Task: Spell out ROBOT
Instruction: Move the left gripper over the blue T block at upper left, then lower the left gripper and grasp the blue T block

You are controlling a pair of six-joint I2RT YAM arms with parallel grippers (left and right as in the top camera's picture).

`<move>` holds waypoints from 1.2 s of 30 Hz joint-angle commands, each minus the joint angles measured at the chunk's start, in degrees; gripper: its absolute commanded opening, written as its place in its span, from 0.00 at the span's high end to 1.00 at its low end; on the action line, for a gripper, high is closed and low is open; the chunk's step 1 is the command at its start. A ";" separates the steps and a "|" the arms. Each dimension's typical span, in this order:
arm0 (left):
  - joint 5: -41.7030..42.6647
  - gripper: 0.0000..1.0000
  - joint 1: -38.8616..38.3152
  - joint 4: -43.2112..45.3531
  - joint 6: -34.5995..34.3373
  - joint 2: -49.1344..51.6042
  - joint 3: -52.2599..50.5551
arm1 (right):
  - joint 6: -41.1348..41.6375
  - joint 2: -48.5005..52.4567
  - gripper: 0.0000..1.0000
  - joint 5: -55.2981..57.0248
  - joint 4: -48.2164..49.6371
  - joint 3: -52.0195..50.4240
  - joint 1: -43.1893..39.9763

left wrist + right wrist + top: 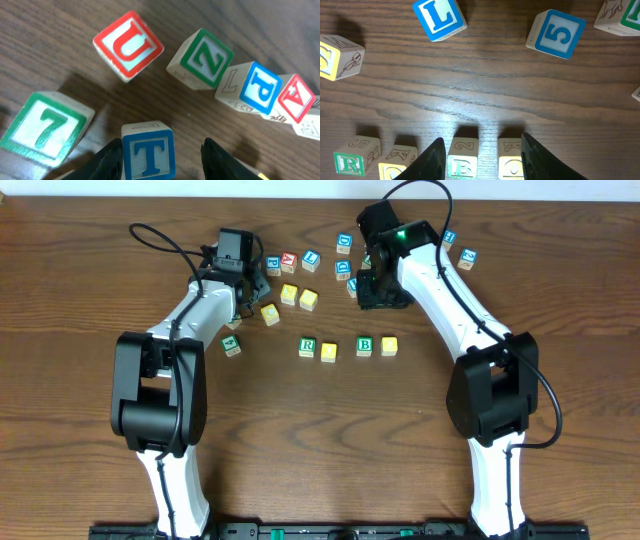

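L end effector straddles T cube (not clamped).

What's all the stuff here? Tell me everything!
R cube: one, green, starts the middle row.
B cube: one, green, third in that row.
row's yellow cubes: two, yellow, second and fourth there.
T cube: one, blue, back left.
U cube, A cube: two, red, near the T.
Z cube, 7 cube: two, green, near the T.
P cube, L cube, 5 cube: three, blue, at the back.
loose yellow cubes: three, yellow, just behind the row.
other cubes: several, mixed colours, back right.
table: one, brown wood.
arms: two, white and black, either side.
grippers: two, black, open; left gripper around the T, right gripper near the row.
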 commanded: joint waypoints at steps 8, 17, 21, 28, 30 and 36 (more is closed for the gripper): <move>-1.75 0.50 0.09 0.92 -0.52 2.47 0.72 | -0.24 -1.92 0.57 0.50 -0.13 1.11 0.24; -1.77 0.51 0.09 1.11 -0.50 2.49 0.72 | -0.28 -1.92 0.54 1.01 -0.11 1.11 0.22; -1.77 0.51 0.09 1.09 -0.24 2.49 0.72 | -0.28 -1.92 0.53 1.55 -0.15 1.11 0.11; -2.19 0.53 0.09 1.29 0.15 3.37 0.72 | -1.60 -1.92 0.50 1.75 -0.52 1.11 0.07; -2.16 0.53 0.09 1.33 0.13 4.28 0.72 | -1.62 -1.92 0.50 1.77 -0.70 1.11 0.07; -2.16 0.60 0.09 1.53 0.15 4.46 0.72 | -1.62 -1.92 0.49 1.84 -0.70 1.11 -0.11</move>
